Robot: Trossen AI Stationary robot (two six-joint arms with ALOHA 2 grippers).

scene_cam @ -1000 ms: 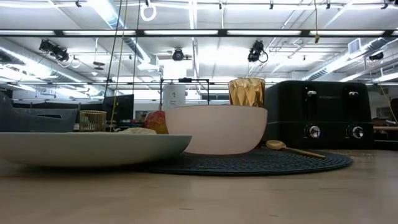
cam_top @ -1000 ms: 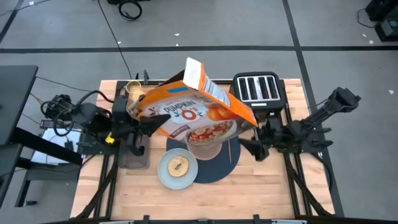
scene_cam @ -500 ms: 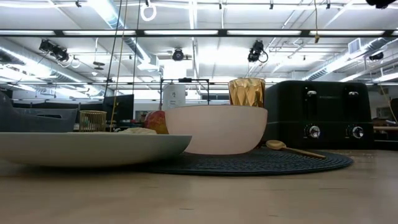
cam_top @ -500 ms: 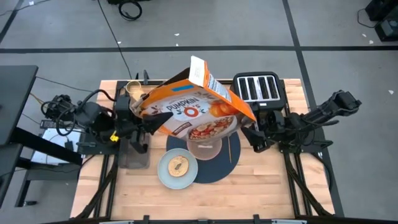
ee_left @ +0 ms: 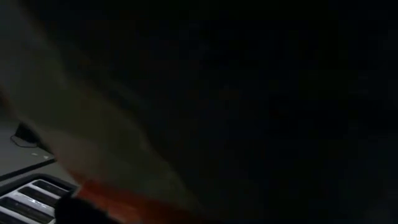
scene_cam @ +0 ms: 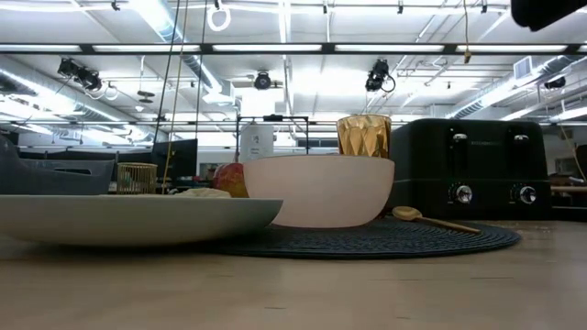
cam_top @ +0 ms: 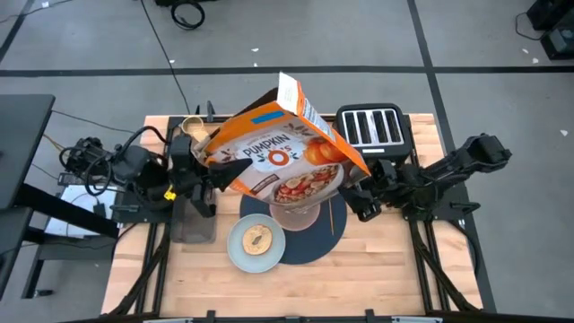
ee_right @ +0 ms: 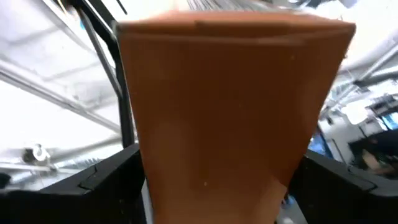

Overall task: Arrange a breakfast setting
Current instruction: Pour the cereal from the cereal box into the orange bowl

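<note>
The bowl (cam_top: 296, 215) is sitting on the placemat (cam_top: 316, 240), below both grippers; the cereal box (cam_top: 282, 161), light and easily crushed, is tilting over it, the closed left gripper (cam_top: 224, 172) pinching one end, the wide-spread right gripper (cam_top: 357, 193) bracing its base

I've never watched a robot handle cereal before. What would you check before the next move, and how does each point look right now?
1. Cereal box held above the bowl: ok, tilted in the air over it.
2. Left gripper gripping the box: ok, shut on it.
3. Right gripper gripping the box: ok, the box sits between its wide-spread fingers.
4. Box top open: ok, a flap stands up.
5. Bowl upright on the placemat: ok.
6. Cereal already in the bowl: cannot tell.
</note>
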